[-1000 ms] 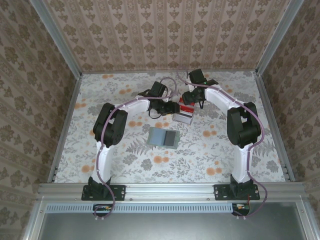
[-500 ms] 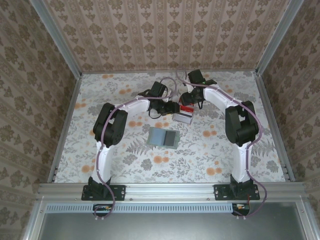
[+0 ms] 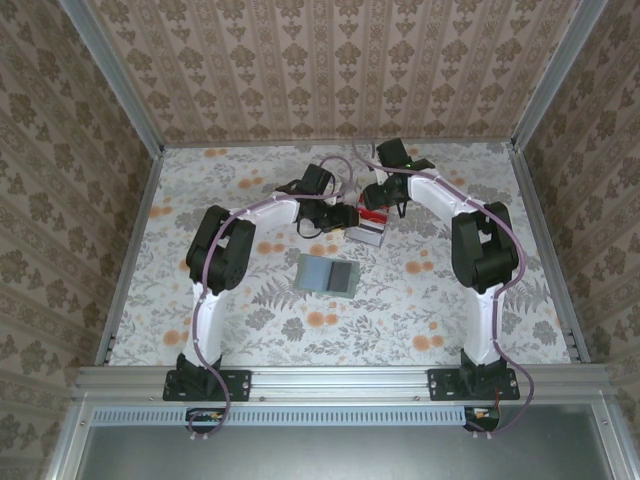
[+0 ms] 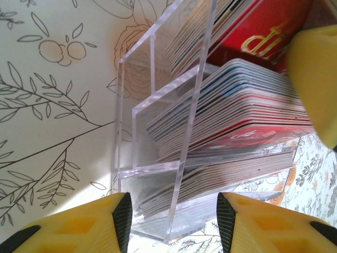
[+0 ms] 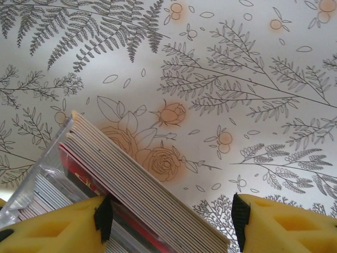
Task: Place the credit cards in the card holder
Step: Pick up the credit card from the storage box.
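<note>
Two robot arms reach over a flower-patterned table [image 3: 200, 200]. There is one holder [image 3: 328, 273], lying open and flat, and one clear rack [image 3: 366, 236] with three stepped tiers. The rack is packed with cards [image 4: 247, 105], too many to count, mostly pale with some red.

Compared with a second earlier, the rack, the holder and both grippers sit in the same places. The right arm's elbow has shifted only slightly.

The left gripper [image 3: 347, 217] is at the rack's side. In its wrist view its yellow fingers [image 4: 79, 229] are spread, with the rack's near corner in the gap between them. Neither finger clearly touches the rack, and it holds nothing.

The right gripper [image 3: 380, 197] is over the rack's far end. In its wrist view its fingers [image 5: 52, 229] are spread wide astride a stack of cards. One finger is against the stack's side and the other is just beside it. It grips nothing.

The holder lies well apart from both grippers, on the side towards the arm bases, with no card in it.
</note>
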You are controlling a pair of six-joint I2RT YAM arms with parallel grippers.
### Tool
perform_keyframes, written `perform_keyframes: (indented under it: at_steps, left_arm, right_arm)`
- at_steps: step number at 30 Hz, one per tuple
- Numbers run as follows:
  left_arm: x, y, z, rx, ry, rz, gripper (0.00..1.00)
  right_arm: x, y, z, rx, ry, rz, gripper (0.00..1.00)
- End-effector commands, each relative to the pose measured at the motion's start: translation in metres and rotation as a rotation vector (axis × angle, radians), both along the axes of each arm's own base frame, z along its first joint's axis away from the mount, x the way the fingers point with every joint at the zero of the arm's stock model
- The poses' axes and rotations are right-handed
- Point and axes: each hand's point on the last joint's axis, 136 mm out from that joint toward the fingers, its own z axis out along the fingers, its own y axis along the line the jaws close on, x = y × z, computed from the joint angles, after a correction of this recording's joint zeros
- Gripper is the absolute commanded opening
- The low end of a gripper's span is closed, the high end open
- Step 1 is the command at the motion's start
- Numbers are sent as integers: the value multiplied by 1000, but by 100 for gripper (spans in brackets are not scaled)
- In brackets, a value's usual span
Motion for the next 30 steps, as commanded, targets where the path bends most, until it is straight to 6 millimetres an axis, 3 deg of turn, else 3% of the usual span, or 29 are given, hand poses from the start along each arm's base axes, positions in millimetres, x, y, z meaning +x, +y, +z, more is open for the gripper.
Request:
perform_keyframes:
  at_steps: [1,18,30]
  left_arm:
    - [-2,2,-14,6,36,7,49]
    - [-2,2,-11,6,32,9,49]
    - [-2,1,-8,3,31,6,49]
  right_arm:
    - [7,-10,24,2,-65,-44,63]
    - [11,-8,33,18,-103,-36,50]
    - [7,-7,32,19,-88,-24,31]
